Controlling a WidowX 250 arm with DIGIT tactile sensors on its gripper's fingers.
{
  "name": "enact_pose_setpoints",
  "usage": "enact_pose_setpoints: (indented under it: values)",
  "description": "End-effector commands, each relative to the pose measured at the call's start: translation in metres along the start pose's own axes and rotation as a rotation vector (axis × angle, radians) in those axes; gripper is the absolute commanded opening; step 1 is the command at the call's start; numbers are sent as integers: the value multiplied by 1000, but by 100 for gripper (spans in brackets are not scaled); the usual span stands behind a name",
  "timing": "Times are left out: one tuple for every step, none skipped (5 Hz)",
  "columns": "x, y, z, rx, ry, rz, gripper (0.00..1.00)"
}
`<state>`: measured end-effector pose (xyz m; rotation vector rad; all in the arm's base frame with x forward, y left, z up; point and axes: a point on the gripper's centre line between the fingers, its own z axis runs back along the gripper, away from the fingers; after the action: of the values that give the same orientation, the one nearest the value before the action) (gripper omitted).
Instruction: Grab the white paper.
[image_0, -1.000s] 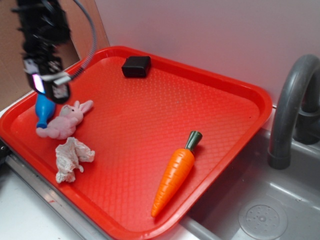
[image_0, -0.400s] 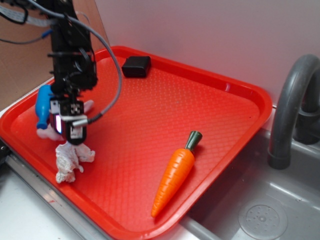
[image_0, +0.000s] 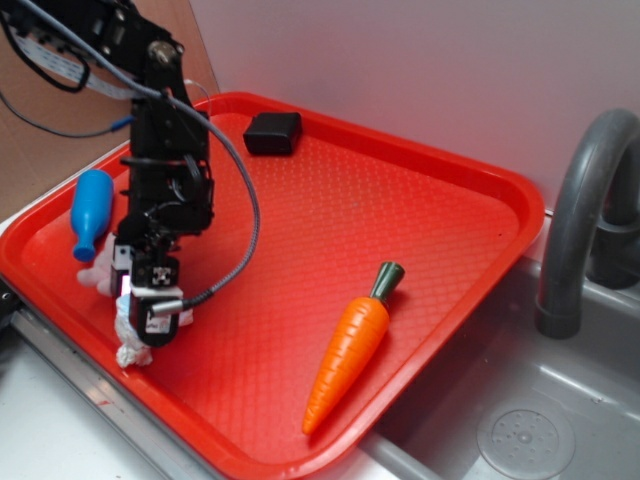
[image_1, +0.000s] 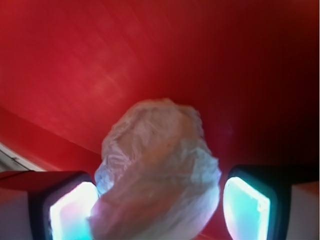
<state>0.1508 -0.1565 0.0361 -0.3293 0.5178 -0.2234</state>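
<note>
A pale wall backs the scene, with brown cardboard at the left. Below lies a grey sink with its curved grey faucet. The red tray, waffle-textured, spans the sink's edge. On it lie an orange carrot, a blue bottle-shaped toy, a black block and a pink plush, mostly hidden behind me. My pincer stands open, fingers either side of the white paper near the tray's front-left rim. No writing is legible.
</note>
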Motion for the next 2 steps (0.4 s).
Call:
enact_pose_setpoints:
  values:
    - [-14,-3,23,60,-88,2,0]
    - [-23,1,68,161,-267,-19,0]
